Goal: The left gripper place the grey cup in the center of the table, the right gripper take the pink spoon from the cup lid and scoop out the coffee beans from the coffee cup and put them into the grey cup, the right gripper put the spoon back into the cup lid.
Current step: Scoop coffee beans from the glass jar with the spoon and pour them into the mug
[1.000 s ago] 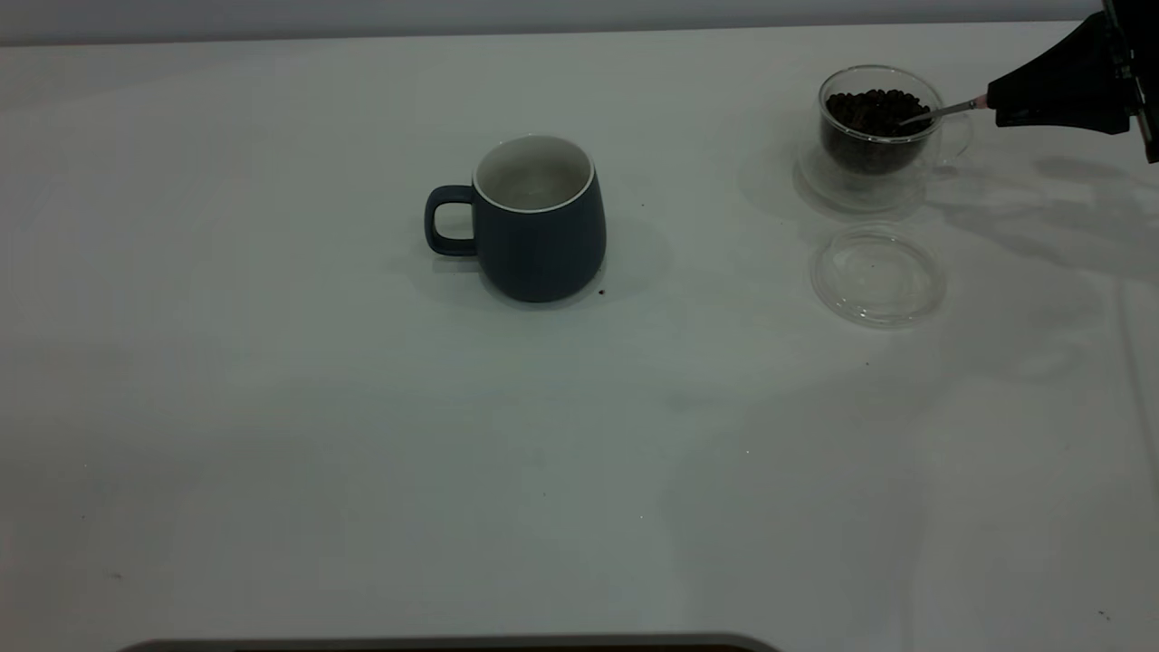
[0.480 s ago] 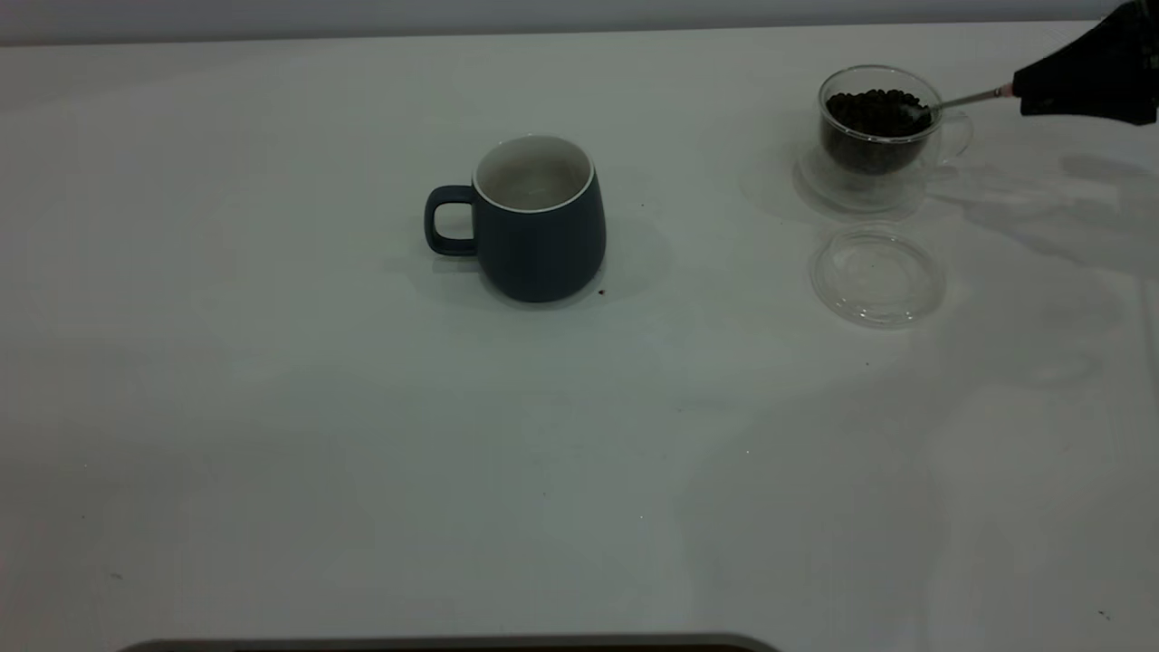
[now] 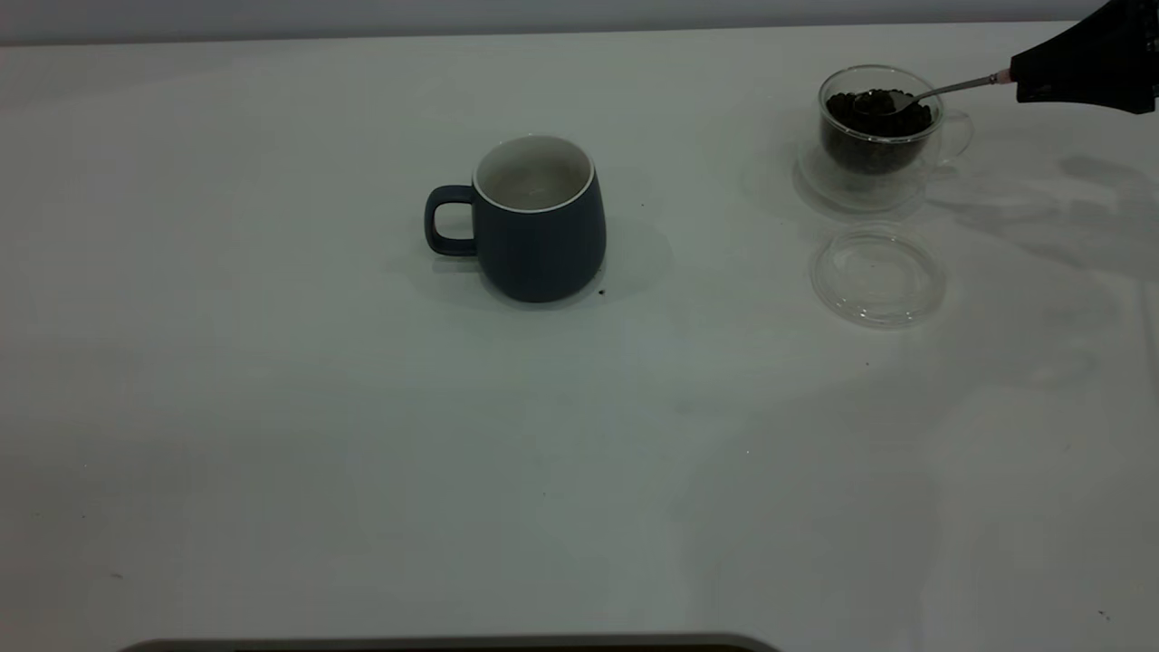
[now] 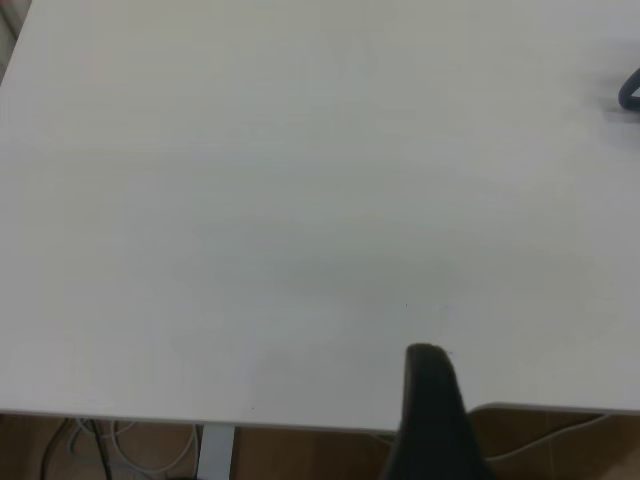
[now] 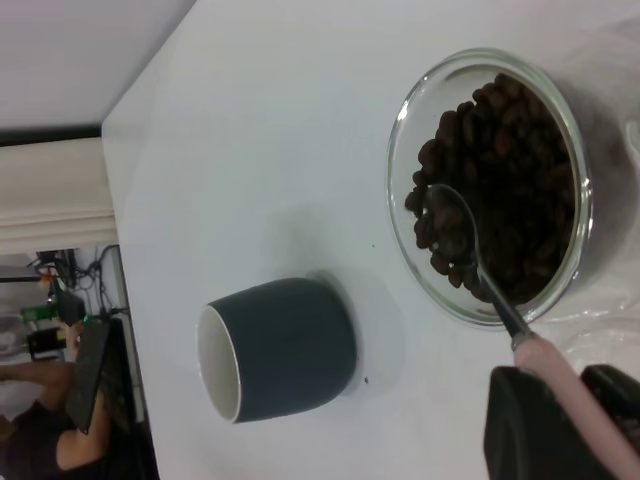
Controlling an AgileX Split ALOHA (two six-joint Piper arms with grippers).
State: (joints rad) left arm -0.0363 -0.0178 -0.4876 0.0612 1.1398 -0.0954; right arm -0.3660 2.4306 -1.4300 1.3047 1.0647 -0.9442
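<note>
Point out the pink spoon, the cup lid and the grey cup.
pink spoon (image 5: 452, 222): right wrist view, on its metal bowl over the beans.
cup lid (image 3: 877, 275): exterior view, on its clear centre.
grey cup (image 3: 543, 249): exterior view, on its outer wall.

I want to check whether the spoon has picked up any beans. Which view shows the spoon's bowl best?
The right wrist view: it looks down on the pink spoon, its bowl resting on the coffee beans and holding some beans. The exterior view shows the bowl only small and side-on at the coffee cup rim. The left wrist view misses it.
</note>
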